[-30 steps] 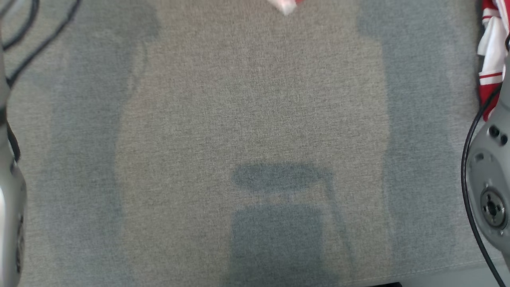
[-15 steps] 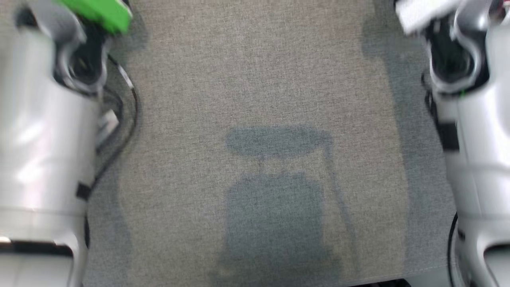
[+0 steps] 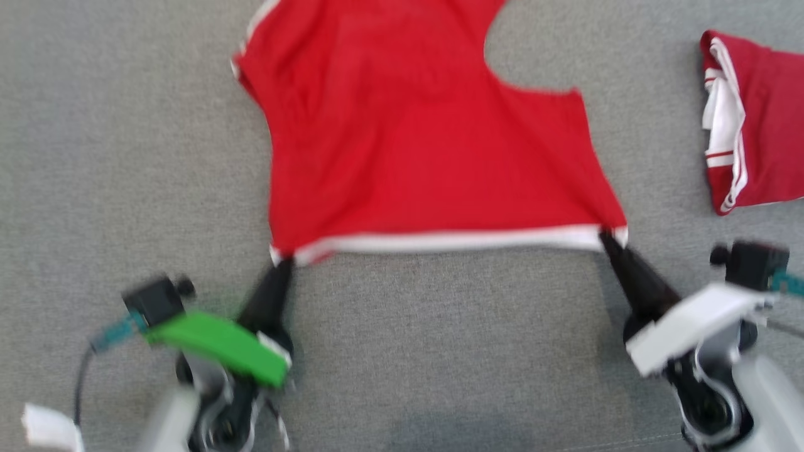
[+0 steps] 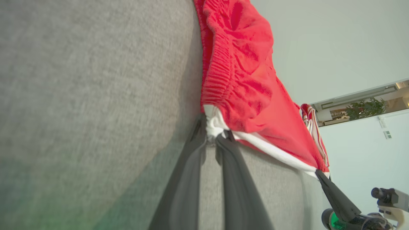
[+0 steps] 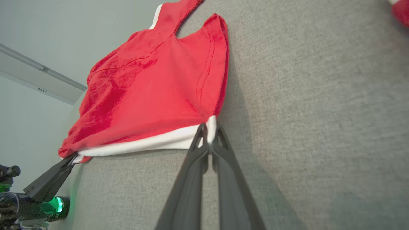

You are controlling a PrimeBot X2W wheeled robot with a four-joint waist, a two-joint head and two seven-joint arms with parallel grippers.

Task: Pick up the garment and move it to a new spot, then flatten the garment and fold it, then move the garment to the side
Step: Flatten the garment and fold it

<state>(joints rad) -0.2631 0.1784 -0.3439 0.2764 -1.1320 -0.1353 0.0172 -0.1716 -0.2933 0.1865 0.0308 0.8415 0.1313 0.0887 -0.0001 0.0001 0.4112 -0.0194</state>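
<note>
On the grey counter: the red garment lies spread in the middle, its white hem toward the robot and its upper part running off the head view's top edge.
Hem line: drawn nearly straight between its two near corners.
Left jaws: pressed together on the hem's left corner. The dark left fingers reach up to it, and the left wrist view shows white cloth bunched between those fingers.
Right jaws: pinching the hem's right corner. The right fingers meet it at the white band, which the right wrist view shows caught between them.
Cloth surface: wrinkled near the left corner, smoother toward the right.
Far right: a folded red-and-white piece lies well apart from the spread garment.
Sharpness: the head view is smeared, so the arms' details are unclear.
</note>
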